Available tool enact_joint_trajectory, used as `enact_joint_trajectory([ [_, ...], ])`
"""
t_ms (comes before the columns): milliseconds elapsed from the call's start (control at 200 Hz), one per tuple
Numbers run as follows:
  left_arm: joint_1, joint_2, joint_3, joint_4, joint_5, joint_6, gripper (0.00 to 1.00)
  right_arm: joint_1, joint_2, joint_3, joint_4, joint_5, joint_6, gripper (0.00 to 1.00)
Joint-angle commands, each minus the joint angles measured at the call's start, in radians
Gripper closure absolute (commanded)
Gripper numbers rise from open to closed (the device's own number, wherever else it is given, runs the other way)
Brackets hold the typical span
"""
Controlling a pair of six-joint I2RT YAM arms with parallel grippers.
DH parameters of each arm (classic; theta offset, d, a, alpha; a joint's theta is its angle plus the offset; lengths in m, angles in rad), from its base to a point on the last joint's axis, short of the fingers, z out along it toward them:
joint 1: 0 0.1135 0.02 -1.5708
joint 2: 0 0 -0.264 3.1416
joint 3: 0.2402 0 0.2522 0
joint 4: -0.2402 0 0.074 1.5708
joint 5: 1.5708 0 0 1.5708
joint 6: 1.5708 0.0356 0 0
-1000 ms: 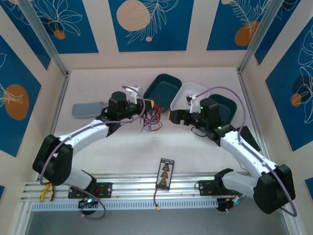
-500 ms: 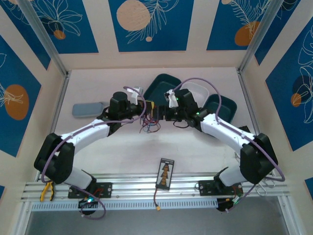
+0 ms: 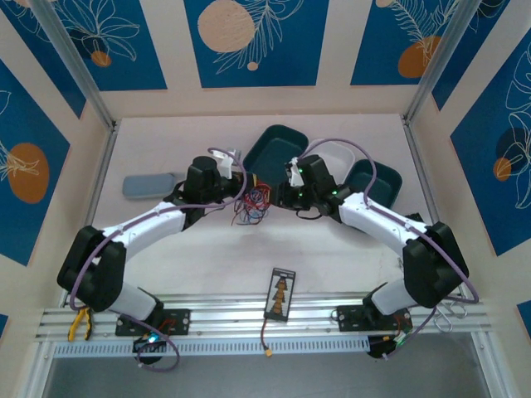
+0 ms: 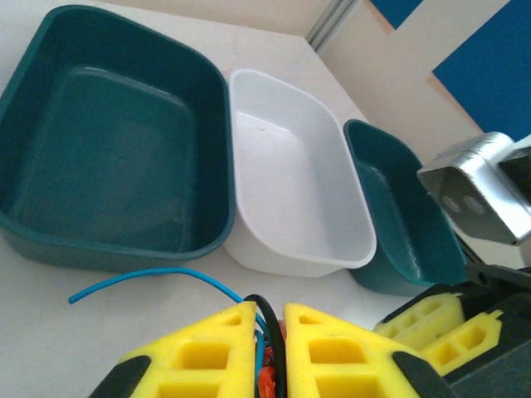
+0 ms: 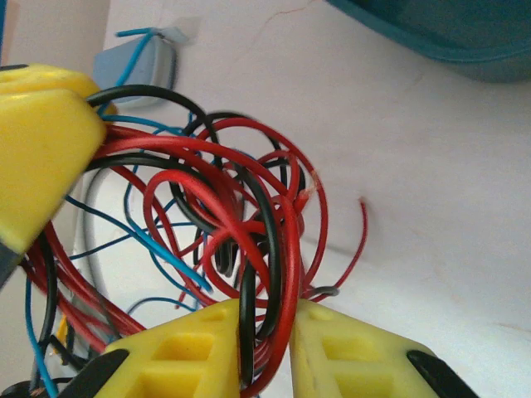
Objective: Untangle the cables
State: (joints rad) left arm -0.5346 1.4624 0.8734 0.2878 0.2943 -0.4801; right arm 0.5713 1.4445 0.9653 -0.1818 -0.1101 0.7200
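The near half of the table [image 3: 207, 249] is open white surface. Toward its far edge stand three trays: left teal tray [image 4: 108, 249], white tray [image 4: 282, 257], right teal tray [image 4: 398, 274]. One bunch of cables [image 3: 255, 201] sits mid-table. The left gripper [image 4: 270, 319] pinches black and blue strands; the right gripper [image 5: 265, 323] is clamped on red and black loops.

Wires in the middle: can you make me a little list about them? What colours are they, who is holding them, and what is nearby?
thing: the cables, one tangled bunch
colours: red, blue, black
left pincer: shut on the cables
right pincer: shut on the cables, on red and black strands
where: between the two pincers, in front of the trays
nearby: big teal tray, white tray beside it, both empty; second teal tray on the white tray's other side
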Motion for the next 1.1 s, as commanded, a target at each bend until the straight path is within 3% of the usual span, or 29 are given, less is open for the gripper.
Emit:
enact_joint_trajectory([
  [0,0.031,-0.056,-0.003,-0.044,-0.062,0.046,0.81,-0.023,-0.044,-0.034,-0.058,0.049,0.021,0.80],
  [235,0.048,-0.100,-0.023,-0.130,-0.132,0.108,0.70,-0.024,-0.029,-0.024,-0.053,0.043,0.021,0.81],
  [465,0.049,-0.133,-0.025,-0.253,-0.194,0.121,0.46,0.010,0.012,0.027,-0.120,0.090,0.018,0.82],
  [655,0.027,-0.106,-0.045,-0.289,-0.166,0.087,0.00,0.022,0.047,0.056,-0.199,0.151,0.025,0.81],
  [790,0.009,-0.061,-0.075,-0.221,-0.156,0.019,0.00,0.019,0.082,0.087,-0.249,0.175,0.051,0.80],
  [1005,-0.010,0.037,-0.031,-0.133,-0.113,-0.040,0.00,0.001,0.151,0.128,-0.266,0.148,0.070,0.70],
  [1095,-0.016,0.079,0.000,-0.118,-0.096,-0.046,0.07,-0.006,0.179,0.146,-0.266,0.146,0.069,0.66],
])
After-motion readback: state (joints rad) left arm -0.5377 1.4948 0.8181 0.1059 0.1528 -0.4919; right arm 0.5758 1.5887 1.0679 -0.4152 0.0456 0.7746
